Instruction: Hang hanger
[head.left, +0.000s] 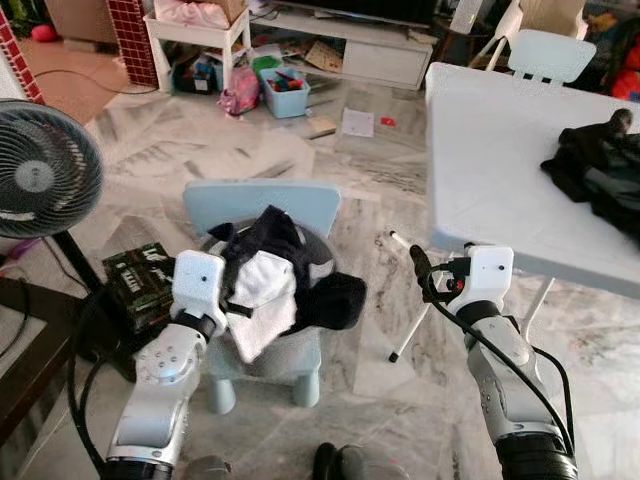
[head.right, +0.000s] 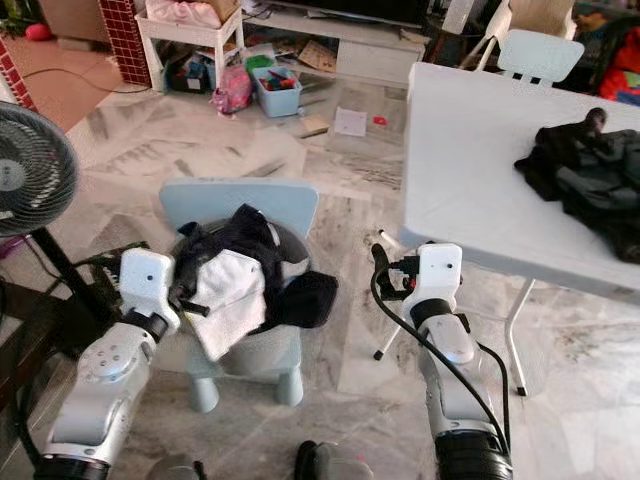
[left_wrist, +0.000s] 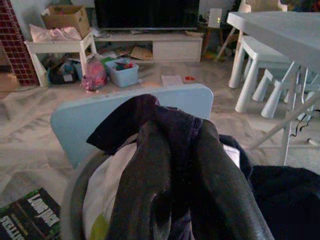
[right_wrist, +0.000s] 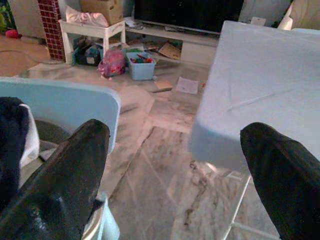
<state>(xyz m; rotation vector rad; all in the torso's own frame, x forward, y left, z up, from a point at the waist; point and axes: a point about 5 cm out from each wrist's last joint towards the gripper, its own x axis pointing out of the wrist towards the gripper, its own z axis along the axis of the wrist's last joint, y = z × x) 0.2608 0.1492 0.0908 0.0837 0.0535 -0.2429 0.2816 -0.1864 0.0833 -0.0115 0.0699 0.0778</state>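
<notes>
Marble floor (head.left: 300, 150), cluttered living room, white worktop (head.left: 500, 150) on the robot's right with dark clothes (head.left: 600, 170) on it. Left gripper (head.left: 240, 300) clenched on dark and white garments (head.left: 275, 270) piled on the light-blue chair (head.left: 262, 203). Right gripper (head.left: 420, 265) released, fingers spread, near the worktop edge. Hanger can't be made out.

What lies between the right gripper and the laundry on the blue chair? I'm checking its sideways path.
Marble floor and a slanted white leg of the worktop separate the right gripper from the laundry on the blue chair, as the left eye view shows.
</notes>
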